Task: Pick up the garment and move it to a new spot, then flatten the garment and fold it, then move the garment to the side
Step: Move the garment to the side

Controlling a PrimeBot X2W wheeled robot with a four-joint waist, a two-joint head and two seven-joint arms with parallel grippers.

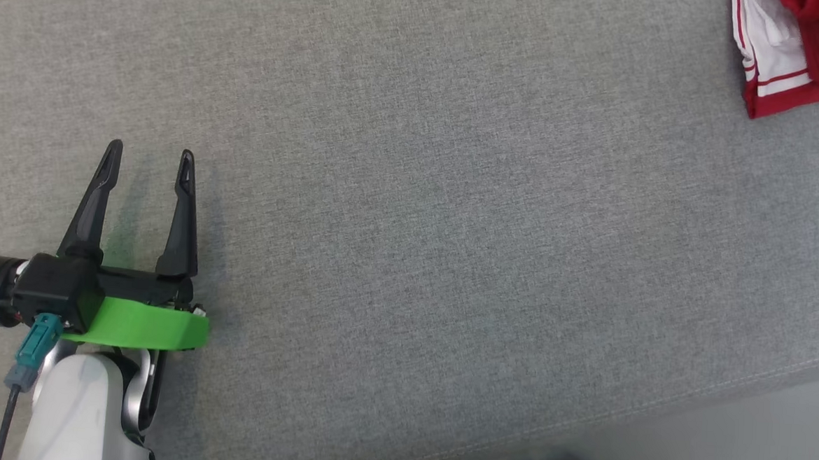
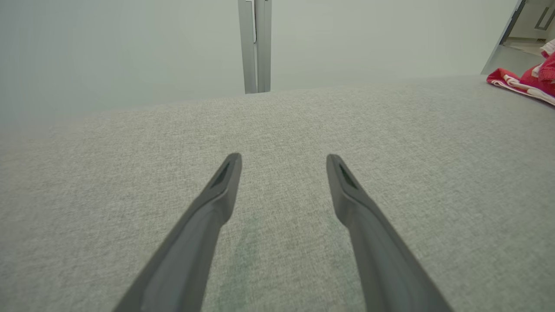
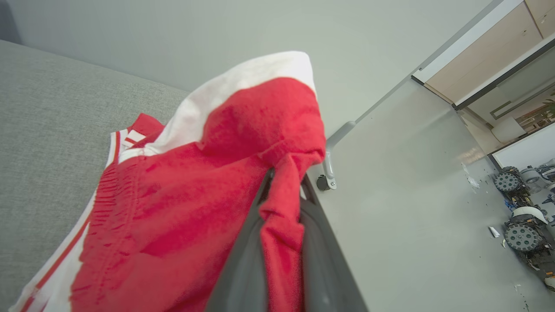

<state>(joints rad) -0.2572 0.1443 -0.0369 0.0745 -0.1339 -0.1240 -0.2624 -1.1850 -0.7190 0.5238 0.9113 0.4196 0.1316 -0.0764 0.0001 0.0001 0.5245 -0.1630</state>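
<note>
The garment [image 1: 790,47] is red with white panels and stripes, bunched at the far right corner of the grey fabric surface [image 1: 417,223]. In the right wrist view my right gripper [image 3: 284,182] is shut on a fold of the red garment [image 3: 182,208], which drapes over its fingers and hangs down to the left. My left gripper [image 1: 150,157] stands open at the lower left of the head view, with nothing between its fingers and far from the cloth. From the left wrist the garment [image 2: 527,82] lies at the far right, beyond the open left gripper [image 2: 284,162].
The grey surface's front edge [image 1: 652,411] runs diagonally at the lower right, with pale floor beyond. A metal post [image 2: 256,43] stands behind the surface. Wheeled equipment [image 3: 520,208] sits on the floor at the right of the right wrist view.
</note>
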